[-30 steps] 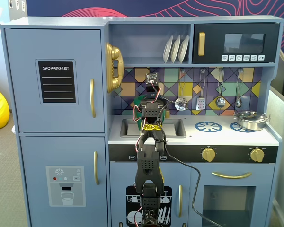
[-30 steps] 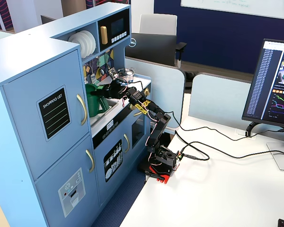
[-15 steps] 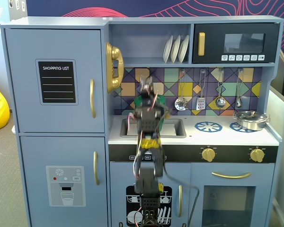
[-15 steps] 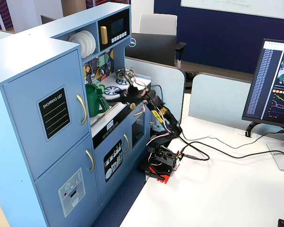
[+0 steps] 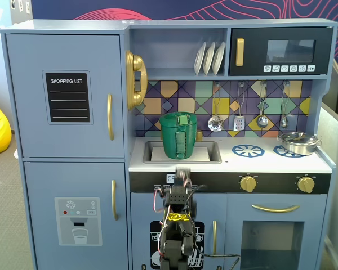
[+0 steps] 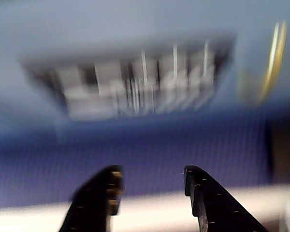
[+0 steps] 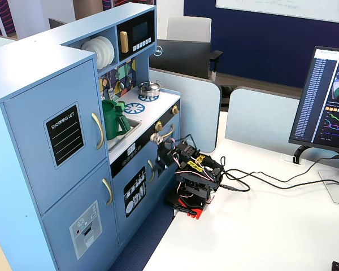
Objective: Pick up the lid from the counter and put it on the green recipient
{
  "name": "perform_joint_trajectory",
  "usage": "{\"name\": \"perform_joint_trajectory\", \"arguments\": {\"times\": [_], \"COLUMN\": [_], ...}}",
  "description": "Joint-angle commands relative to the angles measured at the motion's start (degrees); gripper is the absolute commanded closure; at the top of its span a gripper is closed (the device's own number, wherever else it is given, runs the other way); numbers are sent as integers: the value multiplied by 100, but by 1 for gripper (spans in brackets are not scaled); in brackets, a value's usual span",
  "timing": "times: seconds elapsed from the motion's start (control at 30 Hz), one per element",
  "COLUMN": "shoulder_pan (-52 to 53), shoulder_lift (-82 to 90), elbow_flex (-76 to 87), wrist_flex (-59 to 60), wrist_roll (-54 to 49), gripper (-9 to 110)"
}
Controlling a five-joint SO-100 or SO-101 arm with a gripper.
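Note:
The green recipient (image 5: 178, 140) stands in the sink (image 5: 205, 153) of the toy kitchen; it also shows in the other fixed view (image 7: 113, 121). The green lid (image 5: 172, 117) lies flat on top of it, with its lighter green handle at the front. My gripper (image 5: 183, 171) is low in front of the kitchen's control panel, below the counter and apart from the recipient. In the wrist view my gripper (image 6: 151, 173) is open and empty. It faces the blurred blue cabinet door with the dishwasher picture (image 6: 135, 82).
A silver pot (image 5: 298, 142) sits on the right blue burner ring, and another burner ring (image 5: 248, 150) is bare. Utensils hang on the back wall. My arm's base (image 7: 189, 197) stands on the white desk, with cables trailing right toward a monitor (image 7: 330, 101).

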Motion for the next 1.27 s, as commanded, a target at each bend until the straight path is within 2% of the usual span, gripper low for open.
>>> {"name": "perform_joint_trajectory", "arguments": {"times": [0.0,0.2,0.27,0.37,0.47,0.57,0.67,1.23], "shoulder_pan": [-343,-606,-615,-659,-598,-624,-624,-624], "shoulder_lift": [202,211,211,211,211,211,211,211], "elbow_flex": [633,747,747,747,747,747,747,747], "wrist_flex": [290,1178,1608,1846,2215,2171,2224,2224], "wrist_roll": [606,1389,650,940,492,817,378,422], "gripper": [101,101,101,101,100,100,99,99]}}
